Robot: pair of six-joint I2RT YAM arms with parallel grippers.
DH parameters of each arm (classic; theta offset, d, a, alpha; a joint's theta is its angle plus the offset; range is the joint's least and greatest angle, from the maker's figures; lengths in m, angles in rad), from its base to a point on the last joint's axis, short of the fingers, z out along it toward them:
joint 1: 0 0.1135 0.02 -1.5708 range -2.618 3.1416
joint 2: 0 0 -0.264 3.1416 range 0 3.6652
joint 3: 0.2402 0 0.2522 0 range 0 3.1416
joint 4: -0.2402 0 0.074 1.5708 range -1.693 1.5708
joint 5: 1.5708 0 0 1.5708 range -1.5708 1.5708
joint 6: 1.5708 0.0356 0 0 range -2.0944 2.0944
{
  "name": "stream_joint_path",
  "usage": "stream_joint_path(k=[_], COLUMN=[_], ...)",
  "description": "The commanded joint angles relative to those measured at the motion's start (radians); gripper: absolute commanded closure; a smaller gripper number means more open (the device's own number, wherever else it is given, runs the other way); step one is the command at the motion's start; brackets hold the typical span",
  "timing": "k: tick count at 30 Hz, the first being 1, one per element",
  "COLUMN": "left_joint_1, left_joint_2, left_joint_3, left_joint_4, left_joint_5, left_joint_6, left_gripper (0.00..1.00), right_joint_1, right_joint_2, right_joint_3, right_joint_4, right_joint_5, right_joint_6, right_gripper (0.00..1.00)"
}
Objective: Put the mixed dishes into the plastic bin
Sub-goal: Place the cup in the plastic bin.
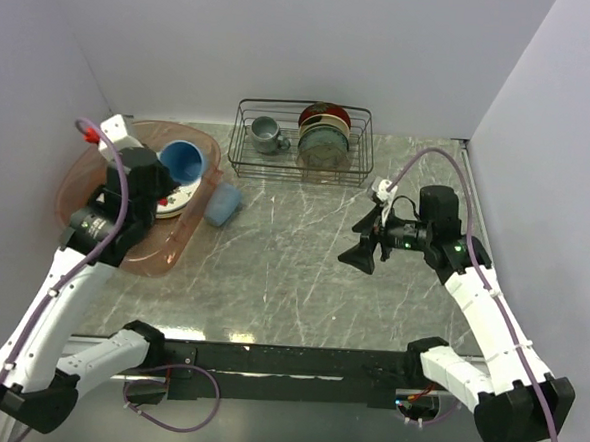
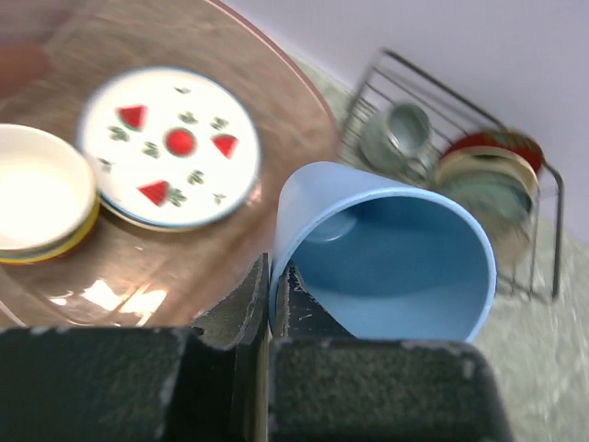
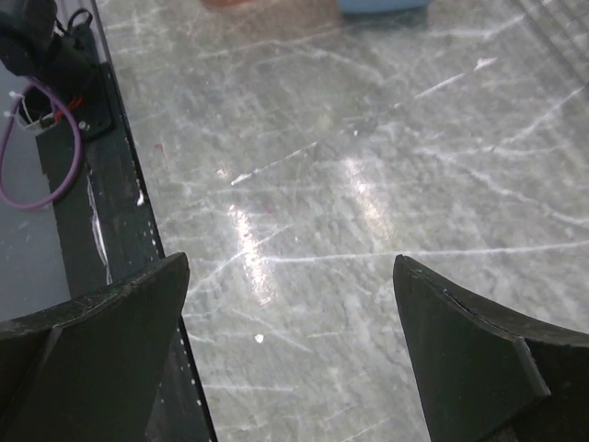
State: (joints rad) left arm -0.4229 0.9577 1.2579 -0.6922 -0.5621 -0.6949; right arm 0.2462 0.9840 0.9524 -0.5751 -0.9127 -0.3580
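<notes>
Right gripper (image 3: 287, 267) gapes wide, empty, over the table (image 3: 368, 138). Left gripper (image 2: 271, 281) is clamped on one light-blue cup (image 2: 396, 258) by its rim above the plastic bin (image 1: 72, 182), which holds one strawberry plate (image 2: 170, 147) and one cream bowl (image 2: 37, 189); a second cup (image 1: 222, 204) lies just beside the bin.

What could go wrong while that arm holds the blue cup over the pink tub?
The left gripper pinches the blue cup only by its rim, so it may slip. Released here, it could strike the strawberry plate in the plastic bin and chip or bounce out.
</notes>
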Motion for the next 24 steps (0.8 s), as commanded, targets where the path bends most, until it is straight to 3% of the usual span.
stream_joint_path(k=[1,5,11,15,20,24], left_joint_1=[0.116,0.29,0.464,0.486,0.486,0.487], left_joint_2=[0.013,0.035,0.068,0.073,0.098,0.061], left_joint_3=[0.074,0.052,-0.029,-0.067,-0.084,-0.133], left_joint_4=[-0.033,-0.053,-0.087,-0.118,-0.246,-0.253], left_joint_5=[0.042,0.131,0.321,0.357,0.277,0.255], left_joint_6=[0.035,0.018,-0.049,-0.115,-0.21,-0.232], left_gripper=[0.99,0.99,0.99,0.99,0.93,0.9], right_joint_1=[-0.05,-0.091,-0.108,-0.107,-0.108,-0.108], right_joint_2=[-0.024,-0.005,-0.008,-0.022,-0.022,-0.025], right_joint_3=[-0.079,-0.104,-0.102,-0.109,-0.107,-0.109], right_joint_4=[0.133,0.106,0.106,0.112,0.11,0.112], right_joint_5=[-0.081,-0.095,-0.074,-0.057,-0.048,-0.046], right_joint_6=[-0.007,-0.041,-0.036,-0.032,-0.03,-0.03], right_gripper=[0.0,0.0,0.0,0.0,0.0,0.0])
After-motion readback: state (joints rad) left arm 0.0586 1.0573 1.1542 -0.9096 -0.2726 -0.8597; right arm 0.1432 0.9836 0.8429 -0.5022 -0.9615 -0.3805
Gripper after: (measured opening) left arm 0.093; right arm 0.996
